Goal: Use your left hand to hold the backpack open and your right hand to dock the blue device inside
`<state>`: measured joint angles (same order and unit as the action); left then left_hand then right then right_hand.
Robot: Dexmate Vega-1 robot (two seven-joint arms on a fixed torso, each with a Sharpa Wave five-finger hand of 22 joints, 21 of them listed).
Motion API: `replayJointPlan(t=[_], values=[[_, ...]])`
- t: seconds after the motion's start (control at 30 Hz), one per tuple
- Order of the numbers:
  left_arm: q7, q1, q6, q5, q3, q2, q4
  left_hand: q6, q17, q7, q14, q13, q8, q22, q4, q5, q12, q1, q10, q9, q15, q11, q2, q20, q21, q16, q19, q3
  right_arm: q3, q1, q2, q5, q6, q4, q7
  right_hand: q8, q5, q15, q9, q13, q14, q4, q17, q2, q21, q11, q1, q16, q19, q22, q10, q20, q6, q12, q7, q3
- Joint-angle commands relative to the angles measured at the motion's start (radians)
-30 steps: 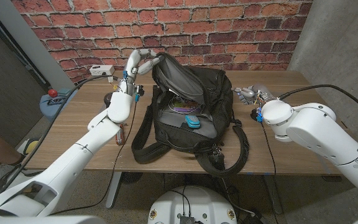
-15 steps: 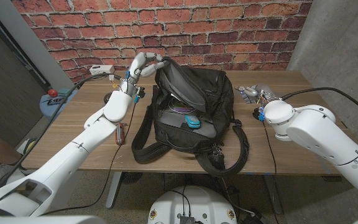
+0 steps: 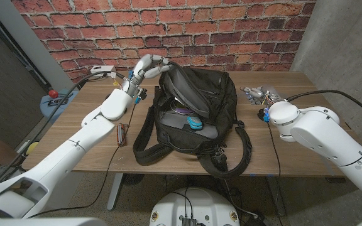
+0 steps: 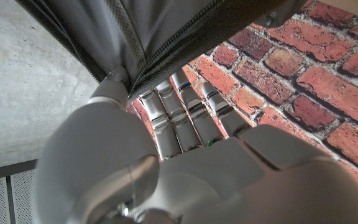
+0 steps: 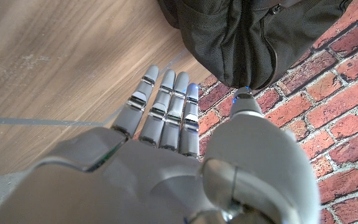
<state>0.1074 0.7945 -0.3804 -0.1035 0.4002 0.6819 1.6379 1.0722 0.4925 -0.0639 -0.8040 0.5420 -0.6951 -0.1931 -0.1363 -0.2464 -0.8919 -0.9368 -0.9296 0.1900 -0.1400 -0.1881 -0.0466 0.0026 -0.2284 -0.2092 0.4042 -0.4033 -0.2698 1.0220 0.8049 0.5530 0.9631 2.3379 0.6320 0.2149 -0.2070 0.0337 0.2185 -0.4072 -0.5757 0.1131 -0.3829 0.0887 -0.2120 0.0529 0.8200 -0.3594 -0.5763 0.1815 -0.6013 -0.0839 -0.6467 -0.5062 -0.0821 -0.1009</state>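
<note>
**So: bag's held open, blue thing already sitting inside**

Room first. The backpack (image 3: 190,119) sits mid table (image 3: 294,147), straps hanging over the front edge. Only a little bare wood to the right of it up to the right hand (image 3: 256,94), which is just right of the bag. In the right wrist view that hand (image 5: 166,124) has its fingers straight and close together w/ nothing in them, just over bare wood beside the bag (image 5: 253,37). Left side of the table has cables and a small red-ish tool (image 3: 120,134) by the left arm, plus a white power strip (image 3: 104,69) at the back edge.

Vs a sec ago: the left hand (image 3: 148,64) has gone a bit lower and to the right, still holding the top flap, and the opening looks much the same. Right hand barely moved. Bag and device didn't shift.

Left wrist view: fingers (image 4: 185,112) curled onto the zipper edge of the flap (image 4: 160,37), pinching it.

Inside the bag: blue device (image 3: 195,122) lying on the dark lining near the middle of the opening, some purple/green thing (image 3: 182,108) just behind it, can't tell what.
</note>
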Motion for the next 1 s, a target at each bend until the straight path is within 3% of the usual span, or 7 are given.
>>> replayJointPlan(t=[0.03, 0.17, 0.63, 0.8, 1.0], values=[[-0.136, -0.035, -0.016, -0.077, 0.019, 0.025, -0.022, -0.019, -0.003, 0.007, 0.022, -0.004, 0.01, -0.002, 0.012, 0.011, 0.014, 0.033, 0.03, 0.003, 0.011, 0.007, 0.001, 0.008, 0.007, 0.009, -0.017, 0.008, 0.02, 0.014, -0.001, 0.011, -0.027, -0.02, -0.003, 0.0, 0.002, 0.003, 0.0, -0.004, 0.002, 0.008, -0.001, 0.008, -0.006, -0.001, 0.001, -0.004, 0.001, 0.003, -0.003, 0.006, 0.001, 0.004, 0.004, 0.002], [-0.181, -0.048, -0.011, -0.099, 0.027, 0.035, -0.027, -0.05, -0.011, 0.01, 0.043, -0.003, 0.027, -0.002, 0.024, 0.023, 0.029, 0.062, 0.056, 0.004, 0.024, 0.02, 0.001, 0.019, 0.012, 0.015, -0.033, 0.016, 0.023, 0.015, 0.0, 0.014, -0.033, -0.026, -0.005, 0.0, 0.002, 0.002, 0.0, -0.005, 0.002, 0.008, -0.002, 0.009, -0.006, 0.0, 0.001, -0.004, 0.002, 0.003, -0.001, 0.006, 0.001, 0.004, 0.004, 0.002], [-0.351, -0.109, 0.004, -0.167, 0.058, 0.073, -0.046, -0.216, -0.066, 0.012, 0.241, -0.014, 0.11, -0.003, 0.048, 0.059, 0.173, 0.187, 0.326, 0.015, 0.119, 0.077, 0.022, 0.062, 0.028, 0.027, -0.134, 0.054, 0.017, 0.005, 0.003, 0.02, -0.055, -0.053, -0.014, -0.001, 0.004, 0.002, 0.0, -0.005, 0.003, 0.008, -0.003, 0.011, -0.005, 0.003, -0.001, -0.001, 0.003, 0.003, -0.001, 0.007, 0.003, 0.006, 0.004, 0.002], [-0.424, -0.141, 0.033, -0.178, 0.076, 0.096, -0.043, -0.279, -0.084, 0.007, 0.298, -0.025, 0.14, -0.003, 0.045, 0.062, 0.221, 0.207, 0.394, 0.016, 0.134, 0.09, 0.024, 0.07, 0.031, 0.026, -0.166, 0.058, 0.019, 0.004, -0.002, 0.025, -0.06, -0.059, -0.011, -0.001, 0.004, 0.0, 0.0, -0.005, 0.0, 0.01, -0.003, 0.011, -0.005, 0.003, 0.0, -0.001, 0.002, 0.003, 0.0, 0.006, 0.002, 0.007, 0.003, 0.002], [-0.457, -0.16, 0.047, -0.172, 0.081, 0.115, -0.041, -0.293, -0.098, 0.005, 0.329, -0.03, 0.15, -0.003, 0.036, 0.06, 0.251, 0.202, 0.439, 0.017, 0.146, 0.099, 0.017, 0.071, 0.03, 0.025, -0.182, 0.05, 0.021, 0.007, -0.005, 0.029, -0.069, -0.062, -0.006, -0.002, 0.005, -0.001, 0.0, -0.005, 0.002, 0.01, -0.004, 0.012, -0.006, 0.005, 0.001, 0.0, 0.001, 0.003, 0.002, 0.005, 0.004, 0.009, 0.002, 0.001]])
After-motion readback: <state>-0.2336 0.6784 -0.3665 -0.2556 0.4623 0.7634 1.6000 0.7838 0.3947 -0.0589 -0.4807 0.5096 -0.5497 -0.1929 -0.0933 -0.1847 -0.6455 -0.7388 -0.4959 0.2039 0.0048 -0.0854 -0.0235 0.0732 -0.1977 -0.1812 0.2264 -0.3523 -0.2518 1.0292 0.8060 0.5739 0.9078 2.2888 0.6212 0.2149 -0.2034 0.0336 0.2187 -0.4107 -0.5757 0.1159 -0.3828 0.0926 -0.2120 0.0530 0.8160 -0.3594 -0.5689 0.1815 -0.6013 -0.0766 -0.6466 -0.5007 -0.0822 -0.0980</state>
